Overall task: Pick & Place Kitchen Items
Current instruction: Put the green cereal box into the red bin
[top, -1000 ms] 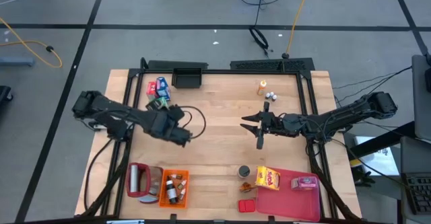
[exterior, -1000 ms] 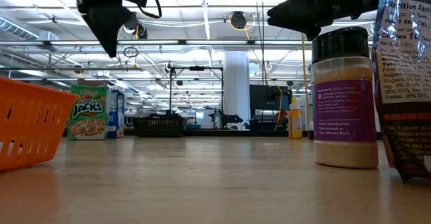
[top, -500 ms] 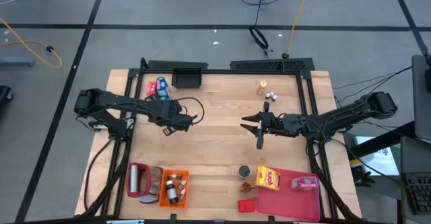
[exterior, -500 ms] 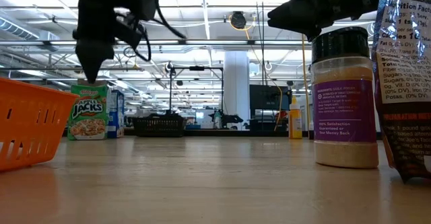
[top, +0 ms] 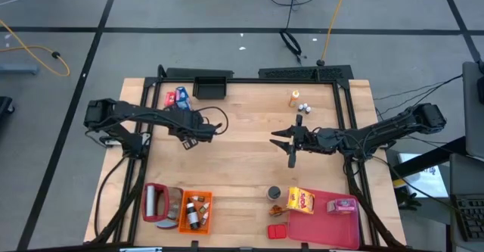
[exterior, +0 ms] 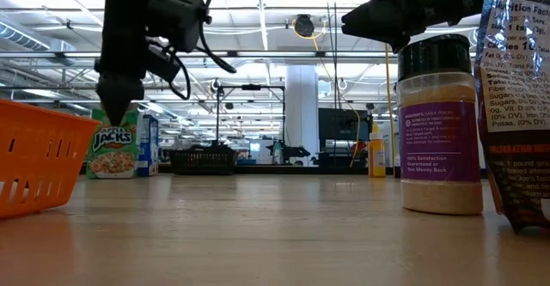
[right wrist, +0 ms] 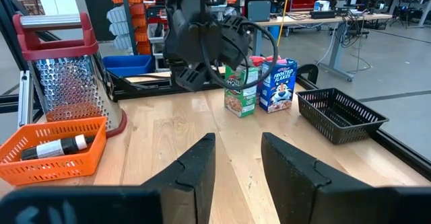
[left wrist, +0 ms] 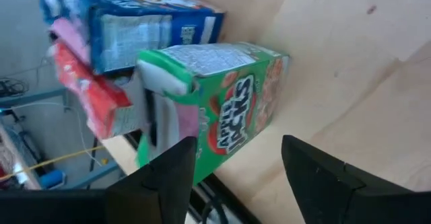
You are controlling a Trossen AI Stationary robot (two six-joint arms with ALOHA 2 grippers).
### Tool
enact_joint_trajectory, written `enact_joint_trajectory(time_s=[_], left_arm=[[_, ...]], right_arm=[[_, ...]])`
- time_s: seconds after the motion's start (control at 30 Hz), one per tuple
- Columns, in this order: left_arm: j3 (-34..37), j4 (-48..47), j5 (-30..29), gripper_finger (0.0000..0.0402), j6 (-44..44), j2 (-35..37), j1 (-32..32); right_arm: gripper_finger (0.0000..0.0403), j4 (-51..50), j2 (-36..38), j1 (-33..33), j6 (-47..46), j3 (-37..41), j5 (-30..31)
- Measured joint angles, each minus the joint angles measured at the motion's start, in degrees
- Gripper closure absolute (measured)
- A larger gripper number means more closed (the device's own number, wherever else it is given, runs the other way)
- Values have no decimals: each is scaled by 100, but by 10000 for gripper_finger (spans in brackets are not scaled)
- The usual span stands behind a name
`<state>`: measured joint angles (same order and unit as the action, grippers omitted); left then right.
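Item: green printed cardboard cereal box (left wrist: 229, 96), upright on the wooden surface (left wrist: 350, 69), just ahead of the left gripper (left wrist: 236, 177) fingers, which stand wide, empty. Likely light, crushable; grip across narrow sides.

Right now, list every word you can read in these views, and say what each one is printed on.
"APPLE JACKS": green box, by the left hand.
"JACKS": same green box, low view.
"FLAKES": blue box.
"100% Satisfaction Guaranteed or Your Money Back": purple label of the spice jar.
"Nutrition Fact...", "Sugars", "Fiber": dark bag; its figures are too small.
Yellow box, orange bottle: unreadable.
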<state>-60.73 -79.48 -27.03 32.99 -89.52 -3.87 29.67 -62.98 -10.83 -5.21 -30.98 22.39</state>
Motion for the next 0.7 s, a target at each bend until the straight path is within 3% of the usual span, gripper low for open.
enact_joint_trajectory(time_s=[0.27, 0.57, 0.7], left_arm=[[295, 432, -134, 223, -230, 0, -67], [295, 225, -478, 376, -74, 0, -67], [295, 179, -546, 395, 50, 0, -67]], right_arm=[[293, -57, 0, 0, -7, 1, 0], [293, -140, 0, 0, -9, 0, 0], [294, -140, 0, 0, -9, 0, 0]])
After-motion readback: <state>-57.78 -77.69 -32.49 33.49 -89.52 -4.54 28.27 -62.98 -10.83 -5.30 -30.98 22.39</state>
